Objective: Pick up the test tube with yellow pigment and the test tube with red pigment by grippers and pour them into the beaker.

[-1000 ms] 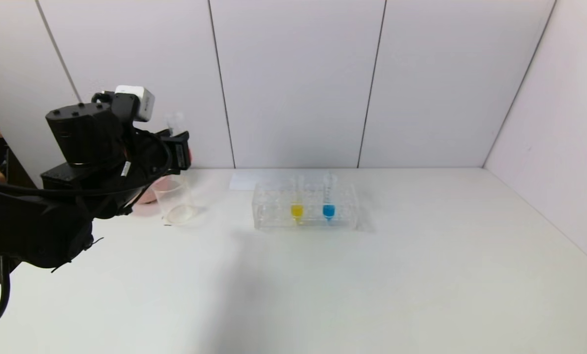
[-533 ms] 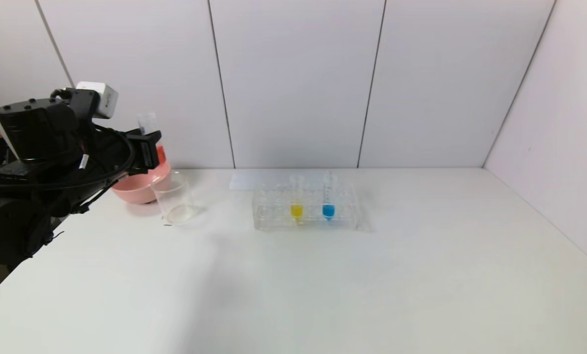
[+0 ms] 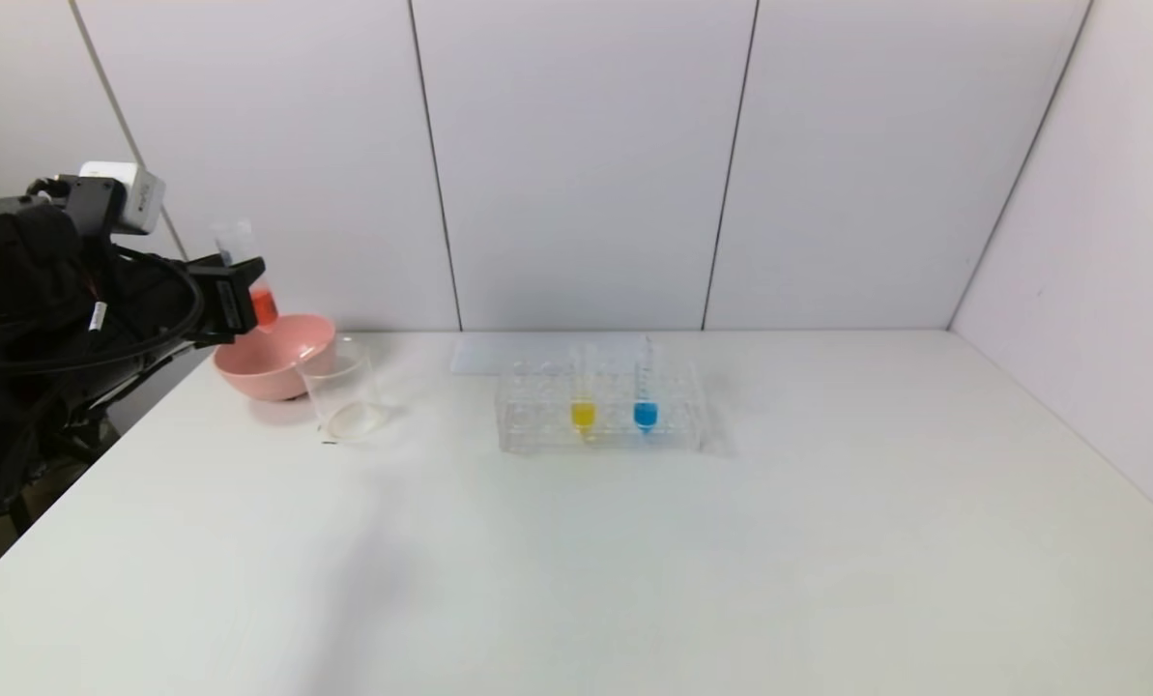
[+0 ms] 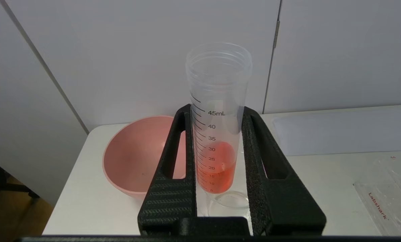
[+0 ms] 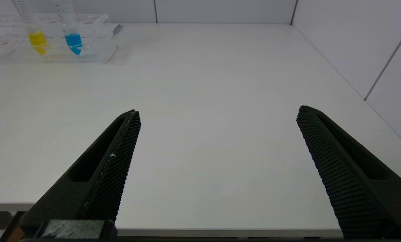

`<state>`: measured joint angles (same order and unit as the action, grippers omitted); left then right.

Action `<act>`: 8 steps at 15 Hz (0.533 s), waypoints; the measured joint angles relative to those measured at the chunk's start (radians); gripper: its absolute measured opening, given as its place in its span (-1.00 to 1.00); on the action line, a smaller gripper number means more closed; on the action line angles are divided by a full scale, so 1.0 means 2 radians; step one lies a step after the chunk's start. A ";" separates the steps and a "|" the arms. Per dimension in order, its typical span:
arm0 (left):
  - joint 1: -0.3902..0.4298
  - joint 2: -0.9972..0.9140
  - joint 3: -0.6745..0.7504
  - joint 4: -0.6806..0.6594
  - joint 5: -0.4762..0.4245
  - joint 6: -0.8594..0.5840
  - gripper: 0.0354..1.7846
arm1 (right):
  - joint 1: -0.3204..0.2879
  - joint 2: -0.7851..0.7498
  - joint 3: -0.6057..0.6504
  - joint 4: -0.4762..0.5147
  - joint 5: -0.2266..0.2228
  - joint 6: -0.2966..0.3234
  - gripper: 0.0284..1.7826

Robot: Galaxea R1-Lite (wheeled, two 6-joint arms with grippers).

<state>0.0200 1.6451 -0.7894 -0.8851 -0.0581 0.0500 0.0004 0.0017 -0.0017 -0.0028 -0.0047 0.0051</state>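
My left gripper [image 3: 238, 290] [image 4: 217, 116] is shut on the test tube with red pigment [image 3: 247, 275] [image 4: 217, 134], held upright high above the table's left edge, over the pink bowl and left of the beaker [image 3: 342, 391] [image 4: 229, 203]. Red liquid fills the tube's rounded bottom. The test tube with yellow pigment [image 3: 583, 411] [image 5: 37, 37] stands in the clear rack [image 3: 537, 416] at mid-table. My right gripper [image 5: 217, 114] hangs open over the table's near right edge, with nothing between its fingers; the head view does not show it.
A pink bowl [image 3: 291, 372] [image 4: 133, 158] sits just behind and left of the beaker. A tube with blue liquid [image 3: 645, 411] [image 5: 73, 40] stands in the rack beside the yellow one. A white sheet [image 3: 475, 356] lies behind the rack. Walls close the back and right.
My left arm has swung left and pulled back with the red tube, from above the beaker to above the pink bowl. The rack and beaker have not moved.
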 joint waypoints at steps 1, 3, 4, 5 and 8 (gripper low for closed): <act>0.007 0.000 0.001 0.000 -0.006 0.000 -0.54 | 0.000 0.000 0.000 0.000 0.000 0.000 0.91; 0.025 0.000 0.003 0.000 -0.016 -0.001 -0.54 | 0.000 0.000 0.000 0.000 0.000 0.000 0.91; 0.034 0.000 0.004 0.000 -0.021 -0.001 -0.54 | 0.000 0.000 0.000 0.000 0.000 0.000 0.91; 0.041 0.000 0.006 0.000 -0.026 -0.001 -0.54 | 0.000 0.000 0.000 0.000 0.000 0.000 0.91; 0.061 0.002 0.010 0.000 -0.042 -0.001 -0.54 | 0.000 0.000 0.000 0.000 0.000 0.000 0.91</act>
<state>0.1423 1.6487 -0.7687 -0.8860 -0.1417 0.0474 0.0013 0.0017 -0.0017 -0.0028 -0.0043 0.0053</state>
